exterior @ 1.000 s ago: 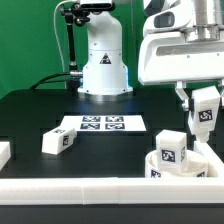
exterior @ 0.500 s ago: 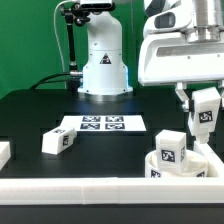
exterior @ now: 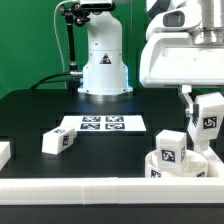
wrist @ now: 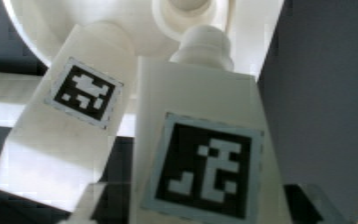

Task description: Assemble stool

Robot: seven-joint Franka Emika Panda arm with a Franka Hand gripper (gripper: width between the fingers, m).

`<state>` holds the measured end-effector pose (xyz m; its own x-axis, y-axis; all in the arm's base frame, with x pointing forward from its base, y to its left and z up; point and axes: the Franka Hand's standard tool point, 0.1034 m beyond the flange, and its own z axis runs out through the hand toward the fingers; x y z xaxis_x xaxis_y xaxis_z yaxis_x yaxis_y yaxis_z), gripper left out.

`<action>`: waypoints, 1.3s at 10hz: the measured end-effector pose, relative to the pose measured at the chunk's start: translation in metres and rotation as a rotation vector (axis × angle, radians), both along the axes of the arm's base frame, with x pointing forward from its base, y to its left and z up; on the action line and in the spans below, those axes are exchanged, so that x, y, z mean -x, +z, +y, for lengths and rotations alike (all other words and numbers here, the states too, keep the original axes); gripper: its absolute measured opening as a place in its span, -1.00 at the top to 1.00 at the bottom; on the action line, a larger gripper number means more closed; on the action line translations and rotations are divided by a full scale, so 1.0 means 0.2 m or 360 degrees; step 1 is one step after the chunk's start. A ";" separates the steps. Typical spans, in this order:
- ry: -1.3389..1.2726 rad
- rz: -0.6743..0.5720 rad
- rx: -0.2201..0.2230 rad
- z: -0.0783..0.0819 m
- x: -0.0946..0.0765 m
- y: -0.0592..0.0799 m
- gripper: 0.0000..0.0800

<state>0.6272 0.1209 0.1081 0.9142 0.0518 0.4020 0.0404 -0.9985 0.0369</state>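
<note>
Entry: white blocky plastic stool leg with a black-and-white square tag (exterior: 210,118), clamped between the fingers of the two-finger gripper (exterior: 203,100).

Change: we record leg and gripper together shifted toward the exterior view's right and slightly lower than a second ago.

Result: we note the leg's lower end now closer to the white round plastic seat (exterior: 200,165) beneath the gripper.

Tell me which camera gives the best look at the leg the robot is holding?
The wrist view: the held leg fills much of the frame, its tag large and clear. The exterior view shows it only small, clamped in the gripper above the seat.
</note>
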 end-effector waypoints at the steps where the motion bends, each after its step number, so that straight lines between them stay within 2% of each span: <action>1: -0.0001 0.0000 -0.0001 0.00 0.00 0.00 0.18; 4: 0.0000 0.0002 0.0001 0.00 0.00 0.00 0.18; 6: 0.0094 0.0010 0.0068 -0.02 0.01 -0.05 0.18; 11: 0.0107 0.0005 0.0070 0.00 0.02 -0.06 0.18; 13: 0.0119 0.0015 0.0078 0.00 0.05 -0.10 0.18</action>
<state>0.6162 0.1204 0.0887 0.9107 0.1395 0.3889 0.1154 -0.9897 0.0849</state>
